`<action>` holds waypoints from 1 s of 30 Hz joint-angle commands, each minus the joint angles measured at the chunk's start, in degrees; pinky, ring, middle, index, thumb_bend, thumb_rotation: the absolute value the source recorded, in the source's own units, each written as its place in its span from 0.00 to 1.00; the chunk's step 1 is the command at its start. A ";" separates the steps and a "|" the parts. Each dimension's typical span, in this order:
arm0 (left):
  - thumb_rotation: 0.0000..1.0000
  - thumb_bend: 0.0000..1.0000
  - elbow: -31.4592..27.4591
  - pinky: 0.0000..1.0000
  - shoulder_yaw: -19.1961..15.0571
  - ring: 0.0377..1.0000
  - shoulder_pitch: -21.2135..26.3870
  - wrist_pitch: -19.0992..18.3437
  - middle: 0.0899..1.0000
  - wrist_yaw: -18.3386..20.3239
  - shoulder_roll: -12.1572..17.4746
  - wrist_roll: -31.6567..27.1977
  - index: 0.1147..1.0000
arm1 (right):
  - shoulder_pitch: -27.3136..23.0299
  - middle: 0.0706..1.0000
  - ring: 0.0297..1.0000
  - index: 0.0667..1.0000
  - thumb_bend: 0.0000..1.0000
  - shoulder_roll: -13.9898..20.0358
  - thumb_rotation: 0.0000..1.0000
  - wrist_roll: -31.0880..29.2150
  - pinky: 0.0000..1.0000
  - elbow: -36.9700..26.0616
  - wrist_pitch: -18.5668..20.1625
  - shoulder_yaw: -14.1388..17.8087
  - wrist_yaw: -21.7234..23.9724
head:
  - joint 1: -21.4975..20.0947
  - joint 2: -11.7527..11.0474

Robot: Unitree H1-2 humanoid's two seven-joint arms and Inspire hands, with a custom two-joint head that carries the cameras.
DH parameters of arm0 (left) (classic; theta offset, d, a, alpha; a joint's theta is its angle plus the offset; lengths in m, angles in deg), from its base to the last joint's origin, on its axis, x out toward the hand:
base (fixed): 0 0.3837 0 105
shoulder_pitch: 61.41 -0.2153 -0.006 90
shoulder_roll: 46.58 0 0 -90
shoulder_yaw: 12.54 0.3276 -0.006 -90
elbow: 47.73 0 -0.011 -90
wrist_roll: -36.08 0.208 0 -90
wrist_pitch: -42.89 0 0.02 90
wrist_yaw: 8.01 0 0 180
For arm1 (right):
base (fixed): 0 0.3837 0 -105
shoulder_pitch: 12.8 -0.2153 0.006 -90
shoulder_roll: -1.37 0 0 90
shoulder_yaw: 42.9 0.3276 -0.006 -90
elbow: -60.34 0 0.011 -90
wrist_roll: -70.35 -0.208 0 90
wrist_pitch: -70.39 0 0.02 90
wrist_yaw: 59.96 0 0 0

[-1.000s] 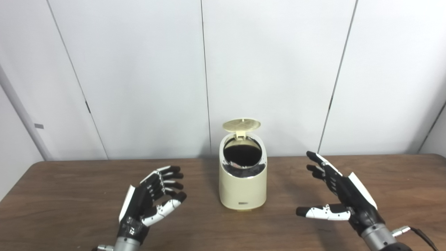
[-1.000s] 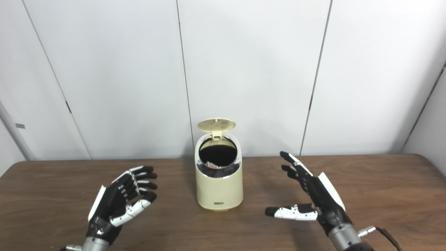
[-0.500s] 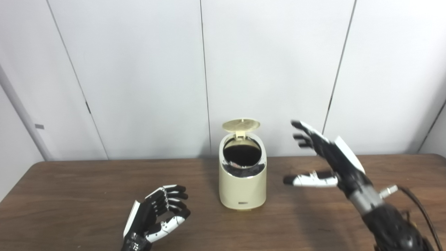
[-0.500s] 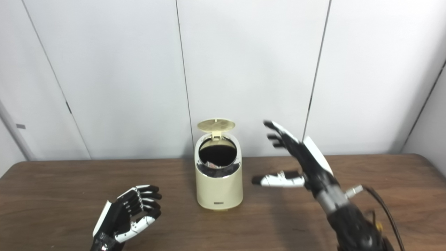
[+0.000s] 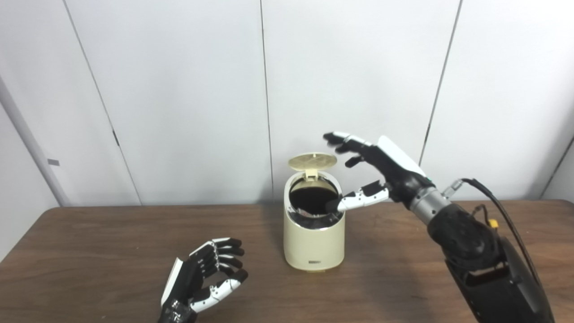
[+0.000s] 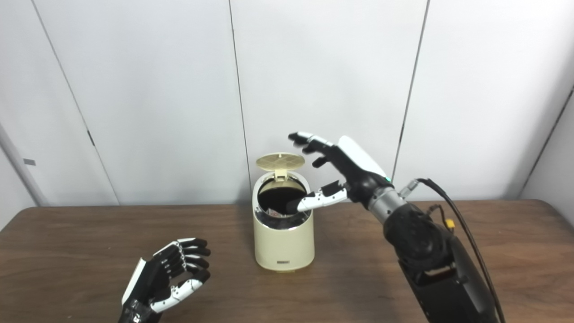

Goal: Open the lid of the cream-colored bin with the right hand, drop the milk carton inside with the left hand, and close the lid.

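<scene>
Fingers loosely curled and apart, the left hand (image 5: 204,278) holds nothing low over the table (image 5: 89,251). Mid-table stands the cream-colored bin (image 5: 314,237), its lid (image 5: 312,161) upright, something indistinct inside. The right hand (image 5: 379,172) hovers spread and empty above the rim.

Table (image 5: 89,251): dark wood-grain, matt. Bin (image 5: 314,242): smooth cream plastic, shiny metallic rim; lid (image 5: 312,161) ribbed underneath. Right hand (image 5: 381,170): glossy black-and-white plastic shells.

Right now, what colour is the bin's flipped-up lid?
Cream, like the bin; the lid shows best in the left eye view.
</scene>
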 commanded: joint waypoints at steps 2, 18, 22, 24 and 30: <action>0.22 0.65 2.21 0.46 0.28 0.55 -0.33 2.55 0.62 0.39 -0.66 -0.07 0.66 | -5.01 0.86 0.87 0.87 0.72 1.40 0.36 3.15 0.78 0.30 -0.61 -0.91 0.69 | 0.20 0.03; 0.23 0.67 1.98 0.47 0.21 0.55 -0.19 1.72 0.62 1.07 -1.97 -0.56 0.66 | -8.34 0.89 0.96 0.87 0.74 0.89 0.37 6.87 0.86 3.12 -0.79 -4.08 5.19 | 0.72 0.47; 0.21 0.67 1.44 0.47 0.13 0.56 -0.39 1.10 0.62 1.10 -2.10 -0.68 0.66 | -7.94 0.89 0.97 0.87 0.74 0.96 0.35 6.55 0.87 2.63 -0.82 -3.81 5.54 | 0.81 0.65; 0.22 0.67 1.48 0.47 0.11 0.56 -0.41 1.22 0.62 1.14 -2.07 -0.69 0.66 | -7.74 0.89 0.97 0.86 0.74 1.02 0.34 6.58 0.87 2.28 -0.71 -3.69 5.73 | 0.74 0.75; 0.21 0.66 1.15 0.47 0.05 0.56 -0.39 0.79 0.62 1.06 -1.97 -0.51 0.66 | -6.74 0.86 0.97 0.84 0.77 2.22 0.33 6.44 0.85 1.36 -2.14 -3.27 5.82 | 0.82 1.13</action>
